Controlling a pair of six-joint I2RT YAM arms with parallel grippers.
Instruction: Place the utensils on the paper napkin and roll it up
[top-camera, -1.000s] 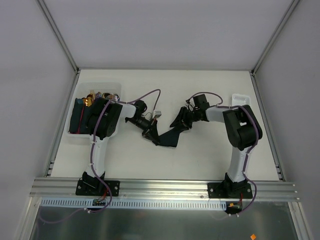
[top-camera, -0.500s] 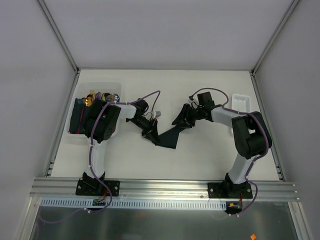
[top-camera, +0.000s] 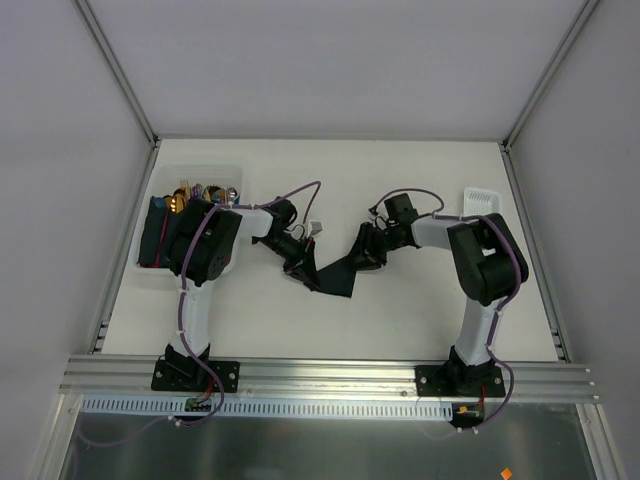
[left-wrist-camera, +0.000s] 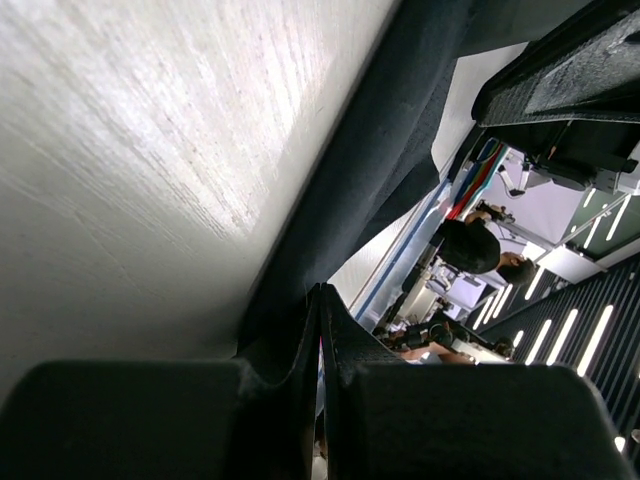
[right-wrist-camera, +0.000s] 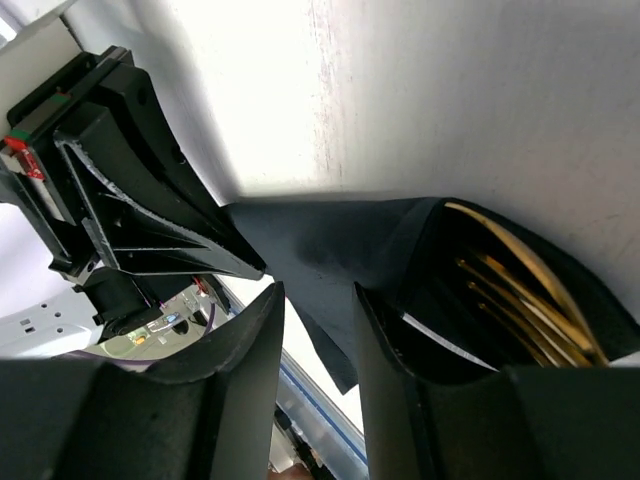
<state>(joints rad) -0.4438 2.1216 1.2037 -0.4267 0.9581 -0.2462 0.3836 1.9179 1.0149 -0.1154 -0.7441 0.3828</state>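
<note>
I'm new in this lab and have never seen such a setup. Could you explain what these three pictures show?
Two robot arms are bolted at the near edge of a table, each ending in a two-finger gripper. One picture looks down from above and behind them. The other two come from cameras on the wrists, so each shows its own fingers up close. Between the arms is a dark paper napkin, folded over gold-coloured utensils. The left gripper is shut on one napkin edge. The right gripper is at the other end, jaws partly apart with a napkin flap between them; whether it grips is unclear. A white bin at the left holds more cutlery.
</note>
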